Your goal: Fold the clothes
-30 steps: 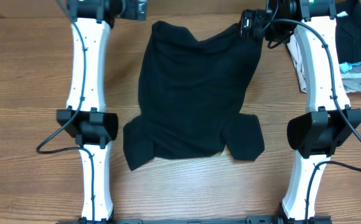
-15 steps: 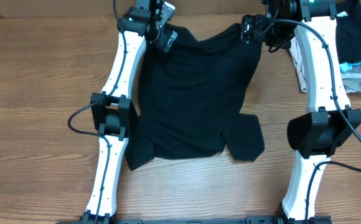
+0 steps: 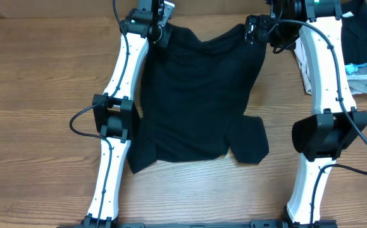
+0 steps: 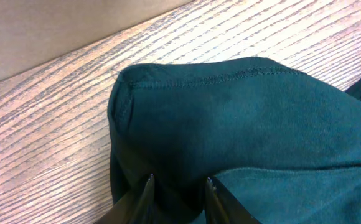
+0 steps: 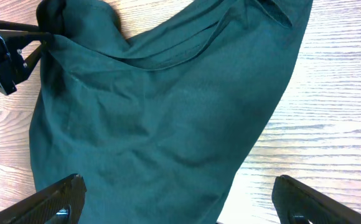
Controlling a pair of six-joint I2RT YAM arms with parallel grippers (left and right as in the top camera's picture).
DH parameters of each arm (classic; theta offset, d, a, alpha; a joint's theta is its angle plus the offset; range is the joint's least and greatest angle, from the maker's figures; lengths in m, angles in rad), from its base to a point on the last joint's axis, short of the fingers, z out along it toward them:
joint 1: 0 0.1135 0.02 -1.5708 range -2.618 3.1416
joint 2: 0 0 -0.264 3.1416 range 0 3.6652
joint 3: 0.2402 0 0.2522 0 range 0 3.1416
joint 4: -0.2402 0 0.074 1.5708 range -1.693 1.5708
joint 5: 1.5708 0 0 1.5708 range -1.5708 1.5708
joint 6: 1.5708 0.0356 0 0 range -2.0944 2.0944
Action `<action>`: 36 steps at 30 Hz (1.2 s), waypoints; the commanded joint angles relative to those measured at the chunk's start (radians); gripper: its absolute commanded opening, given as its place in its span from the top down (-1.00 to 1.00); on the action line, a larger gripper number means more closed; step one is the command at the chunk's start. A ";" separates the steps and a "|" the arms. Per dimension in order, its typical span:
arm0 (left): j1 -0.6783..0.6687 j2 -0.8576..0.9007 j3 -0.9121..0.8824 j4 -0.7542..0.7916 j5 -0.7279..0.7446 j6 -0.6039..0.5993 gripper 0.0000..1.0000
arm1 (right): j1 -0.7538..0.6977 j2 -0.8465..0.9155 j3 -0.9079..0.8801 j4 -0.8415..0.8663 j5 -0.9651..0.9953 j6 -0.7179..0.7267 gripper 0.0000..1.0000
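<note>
Your black T-shirt [image 3: 196, 88] is lying spread out on the wooden table [image 3: 31, 95], between your two arms. Its stitched hem [image 4: 230, 74] is facing the far edge and both short sleeves are pointing back toward the arm bases.

- The left-side sleeve [image 3: 139, 152] is lying just beside the lower part of the left arm.
- The right-side sleeve [image 3: 250, 140] is lying flat, apart from the right arm.
- The cloth is rumpling along the far edge, with a dip in the middle between the two corners.

Your left gripper [image 3: 160, 28] is sitting at the far left corner of the shirt.

- In the left wrist view its fingers [image 4: 224, 208] are standing close together with a ridge of black fabric between them.
- It is grasping the cloth just inside the hem corner.
- In the right wrist view that same corner is bunching up against the gripper tip.

Your right gripper [image 3: 256, 28] is hanging over the far right corner.

- Its fingers [image 5: 50, 199] are standing wide apart, released and holding nothing.
- The shirt is lying below the gap between them, with its right side edge running diagonally across the bare wood.

Folded garments [image 3: 364, 73], grey and light blue, are lying at the right edge of the table. They are beyond the right arm and well apart from the shirt.
</note>
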 commanded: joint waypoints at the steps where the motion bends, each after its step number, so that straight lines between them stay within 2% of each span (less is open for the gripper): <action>1: 0.002 0.022 0.012 0.006 -0.003 -0.030 0.38 | -0.005 -0.024 -0.003 0.005 0.007 -0.001 -1.00; 3: 0.003 0.022 0.012 0.008 -0.003 -0.029 0.57 | -0.005 -0.024 -0.003 0.006 0.007 -0.001 -1.00; 5: 0.003 0.022 0.012 0.007 -0.004 -0.029 0.90 | -0.005 -0.024 -0.003 0.006 0.007 -0.001 -1.00; 8: 0.003 0.022 0.013 0.008 -0.010 -0.031 0.92 | -0.005 -0.024 -0.003 0.006 0.007 0.000 -1.00; 20: 0.070 -0.061 0.113 0.035 -0.165 -0.177 0.92 | -0.005 -0.024 -0.003 0.005 0.007 0.000 -1.00; 25: 0.105 -0.074 0.168 0.062 -0.228 -0.183 0.92 | -0.005 -0.024 -0.003 0.004 0.007 0.000 -1.00; 32: 0.132 -0.074 0.170 0.065 -0.227 -0.189 0.92 | -0.005 -0.024 -0.003 0.011 0.006 0.000 -1.00; 34: 0.134 -0.074 0.170 0.065 -0.227 -0.190 0.42 | -0.005 -0.024 -0.003 0.011 0.006 0.000 -1.00; 35: 0.136 -0.074 0.170 0.063 -0.227 -0.191 -0.08 | -0.005 -0.024 -0.003 0.010 0.007 0.000 -1.00; 36: 0.136 -0.074 0.170 0.058 -0.227 -0.194 -0.35 | -0.005 -0.024 -0.003 0.010 0.007 0.000 -1.00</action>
